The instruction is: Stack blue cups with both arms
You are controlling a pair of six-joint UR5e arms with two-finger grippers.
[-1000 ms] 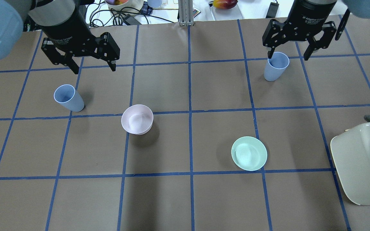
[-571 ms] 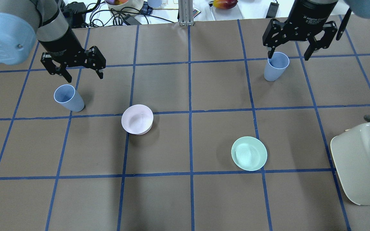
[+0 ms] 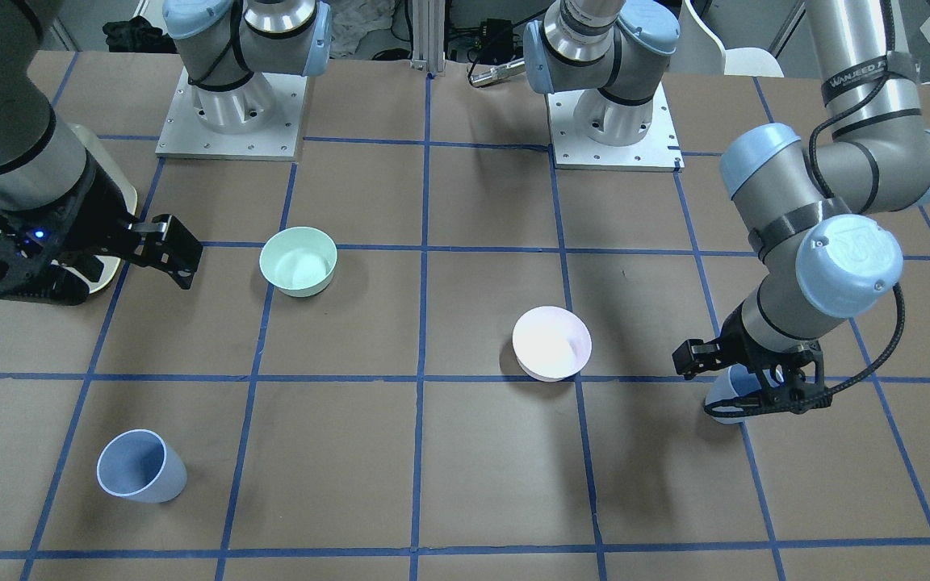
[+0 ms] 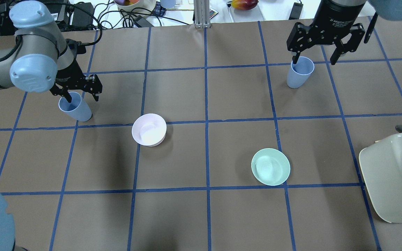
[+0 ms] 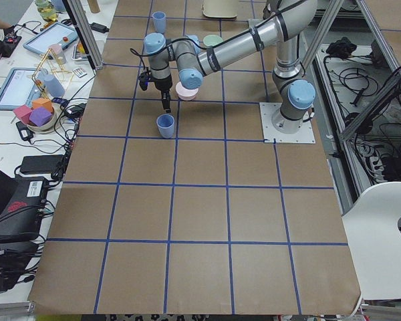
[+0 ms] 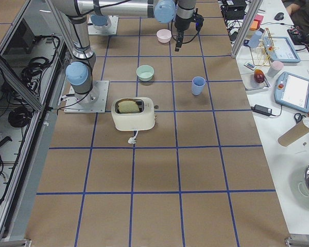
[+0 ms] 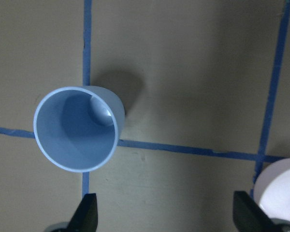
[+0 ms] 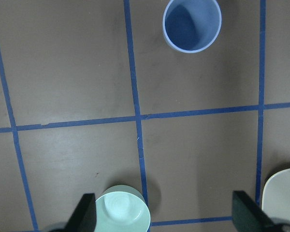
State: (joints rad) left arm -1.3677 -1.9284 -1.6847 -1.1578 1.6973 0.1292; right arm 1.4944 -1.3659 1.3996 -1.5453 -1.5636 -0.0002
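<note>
Nearest the robot on the table (image 4: 201, 216): mint bowl (image 4: 270, 166), pink bowl (image 4: 149, 129), toaster (image 4: 393, 174). None are task items.

Further out, the left blue cup (image 4: 76, 108) stands upright by a tape crossing, mouth up. Left claw (image 4: 82, 98) hangs low right over it, jaws wide. Wrist cam puts one finger in line with the cup's mouth and the other well outside the wall. No contact that I can see.

Farthest out, the right blue cup (image 4: 299, 73) is upright, well apart from the first. Right claw (image 4: 314, 61) is also wide, holding nothing, and sits high and well short of the cup per the front view.

Handling guess: thin plastic tumblers, light, smooth, tapered, so easy to tip or squirt out of a side pinch. Best hold looks like the wall near the rim, one finger in, one out, moderate squeeze. Lift straight up before carrying one over the other.
</note>
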